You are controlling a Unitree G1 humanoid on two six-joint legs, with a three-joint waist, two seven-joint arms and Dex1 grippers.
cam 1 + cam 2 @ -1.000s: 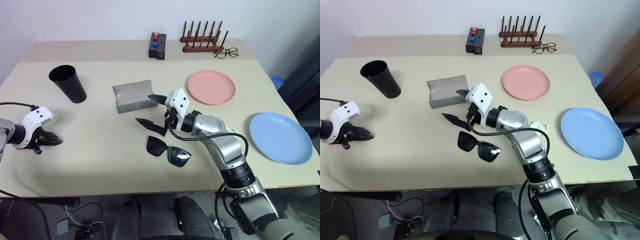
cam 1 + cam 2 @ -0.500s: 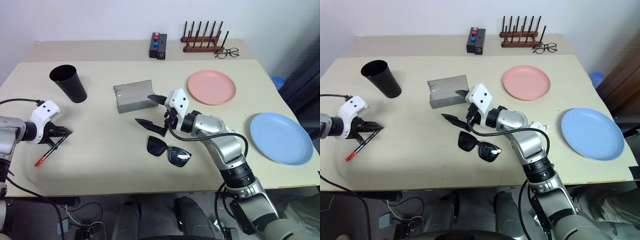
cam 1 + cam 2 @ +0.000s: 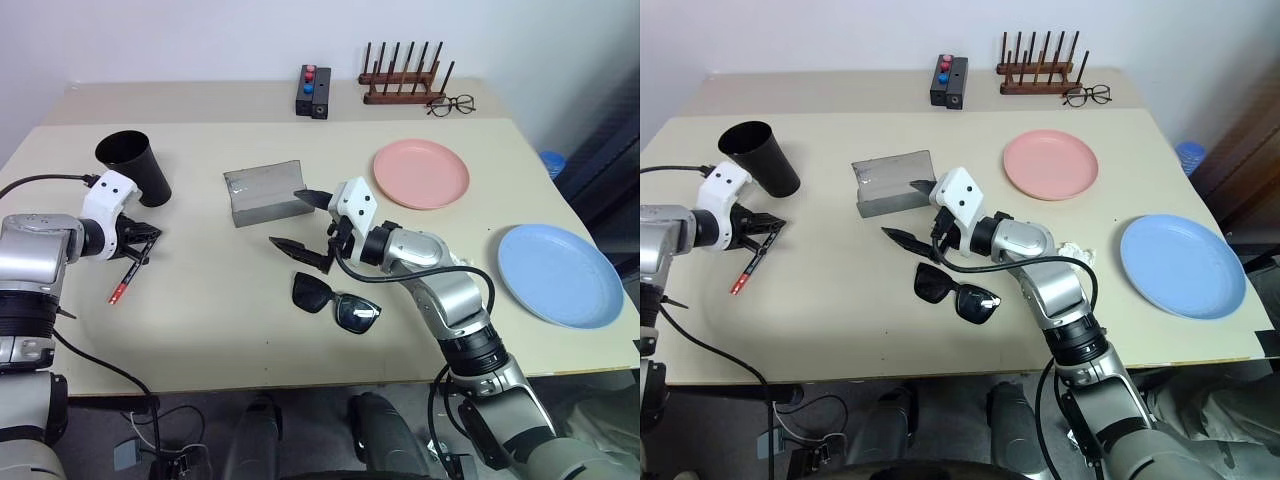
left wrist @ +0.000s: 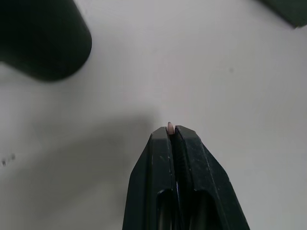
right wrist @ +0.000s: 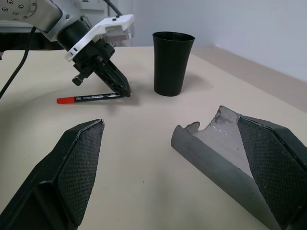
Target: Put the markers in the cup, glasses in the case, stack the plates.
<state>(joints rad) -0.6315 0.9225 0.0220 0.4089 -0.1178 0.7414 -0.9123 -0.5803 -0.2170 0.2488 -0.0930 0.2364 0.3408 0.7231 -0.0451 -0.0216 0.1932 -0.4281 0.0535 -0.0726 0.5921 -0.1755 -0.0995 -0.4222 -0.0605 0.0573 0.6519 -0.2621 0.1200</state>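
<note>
Since a second before, the left hand (image 3: 143, 240) had swung in from the desk's left edge toward the cup (image 3: 133, 168), bringing the red-ended marker (image 3: 128, 275) with it. Its fingers (image 4: 172, 158) were pinched almost together on the marker's upper end, a pale tip just poking out between them in the wrist view, while the red end trailed down and looked to rest on the desk (image 3: 200, 310). That grip near one end probably served to tip the pen upright for dropping into the cup, which stood just beyond the hand, near but not touching. The right hand (image 3: 302, 222) hung level over the middle of the desk with its fingers spread wide and nothing between them, seemingly waiting its turn. It sat between the open grey case (image 3: 263, 192), just behind it, and the sunglasses (image 3: 337, 301), lying just in front of it on the desk. Farther right lay the pink plate (image 3: 422, 174) and the blue plate (image 3: 560, 275), well apart and unstacked.
</note>
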